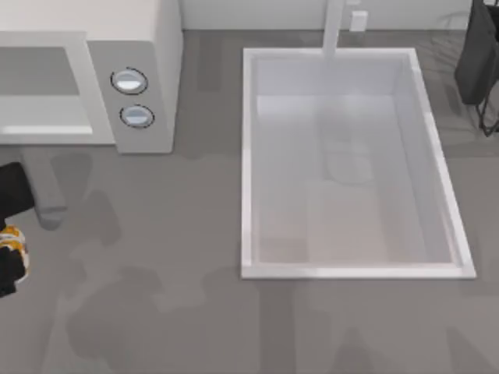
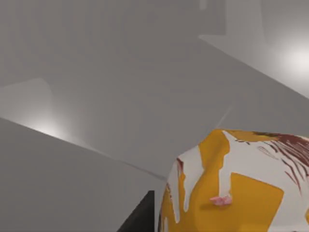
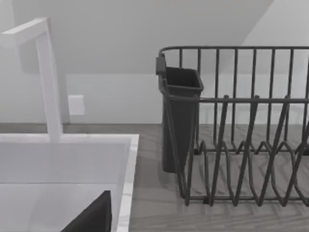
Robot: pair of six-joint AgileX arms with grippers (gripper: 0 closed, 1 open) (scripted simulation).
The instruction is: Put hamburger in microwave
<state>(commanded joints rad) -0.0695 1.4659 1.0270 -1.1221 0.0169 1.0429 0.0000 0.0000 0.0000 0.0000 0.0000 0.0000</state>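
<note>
The hamburger (image 1: 15, 243), whitish with orange-yellow patches, sits at the far left edge of the top view, held between the black fingers of my left gripper (image 1: 6, 238), which is shut on it. Up close, the hamburger (image 2: 241, 183) takes up a lower corner of the left wrist view, with a dark finger (image 2: 140, 220) beside it. The light-grey microwave (image 1: 148, 47) stands at the back left, its cavity (image 1: 39, 78) facing the front and two round dials (image 1: 129, 81) on its panel. The hamburger is in front of the cavity, apart from it. A dark part of my right gripper (image 3: 91, 220) hangs over the sink corner.
A white sink basin (image 1: 248, 156) fills the middle and right of the table, with a white faucet (image 1: 334, 27) behind it. A dark wire dish rack (image 3: 241, 125) with a cutlery holder (image 3: 178, 111) stands at the back right (image 1: 477, 54). Grey counter lies along the front.
</note>
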